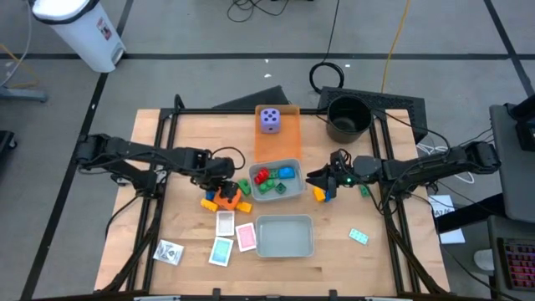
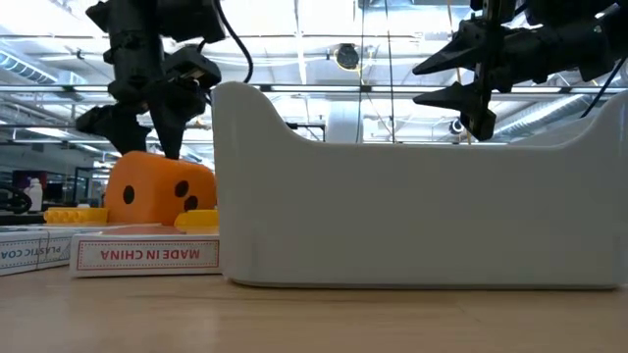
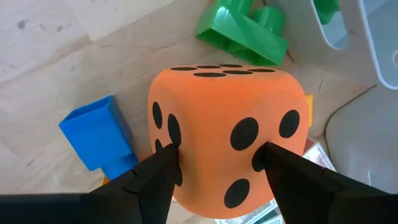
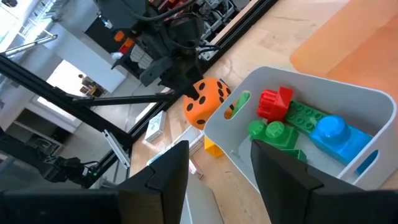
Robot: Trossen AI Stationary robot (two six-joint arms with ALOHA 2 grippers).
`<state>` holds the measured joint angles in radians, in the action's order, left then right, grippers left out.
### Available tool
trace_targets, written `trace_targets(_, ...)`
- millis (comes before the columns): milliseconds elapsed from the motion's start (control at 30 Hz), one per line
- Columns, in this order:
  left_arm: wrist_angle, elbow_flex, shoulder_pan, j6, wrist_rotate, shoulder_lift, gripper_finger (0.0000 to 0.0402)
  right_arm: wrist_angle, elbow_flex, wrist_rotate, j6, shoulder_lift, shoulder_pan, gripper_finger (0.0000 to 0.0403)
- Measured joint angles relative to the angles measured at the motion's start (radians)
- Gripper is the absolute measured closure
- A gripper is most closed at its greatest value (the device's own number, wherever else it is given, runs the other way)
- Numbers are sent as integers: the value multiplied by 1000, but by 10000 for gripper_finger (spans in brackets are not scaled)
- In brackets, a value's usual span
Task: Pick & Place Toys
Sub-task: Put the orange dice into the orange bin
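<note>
High view: the orange die [image 1: 227, 196] sits on the tabletop [image 1: 376, 259] just left of the filled grey tray [image 1: 294, 164], directly under the left tool [image 1: 219, 178]; the right tool [image 1: 324, 179] hangs right of that tray, farther off.

Low view: the left tool's fingers reach down behind the die, apparently just above it.

Left wrist view: the fingers [image 3: 152, 183] stand apart, straddling the die, 5 dots upward; a cube, so no long axis.

Right wrist view: its fingers are spread, empty, beside the tray.

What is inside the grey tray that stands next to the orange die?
The grey tray holds a red brick, green bricks and a blue brick. Its wall and the bricks cover only part of the bottom, so anything beneath them cannot be seen.
</note>
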<state>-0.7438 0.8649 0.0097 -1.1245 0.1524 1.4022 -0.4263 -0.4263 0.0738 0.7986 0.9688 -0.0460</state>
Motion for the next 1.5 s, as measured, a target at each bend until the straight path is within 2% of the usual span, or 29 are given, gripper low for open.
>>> trace_targets(133, -2, -2, 22, 72, 39, 2, 182, -3, 0, 0, 0, 0, 0, 236)
trace_targets(400, -4, -3, 52, 182, 58, 3, 292, -3, 0, 0, 0, 0, 0, 236)
trace_targets(533, -3, -3, 66, 218, 60, 3, 309, -3, 0, 1, -2, 0, 0, 236)
trace_targets(733, -6, -5, 102, 252, 84, 4, 312, -3, 0, 2, -7, 0, 0, 236)
trace_targets(967, -10, -9, 141, 277, 97, -52, 324, -3, 0, 2, -7, 0, 0, 236)
trace_targets(1300, -17, -9, 175, 285, 67, -136, 392, -3, 0, 3, -18, 0, 0, 236)
trace_targets(1500, -15, -8, 177, 292, 59, -175, 400, -3, 0, 3, -18, 0, 0, 236)
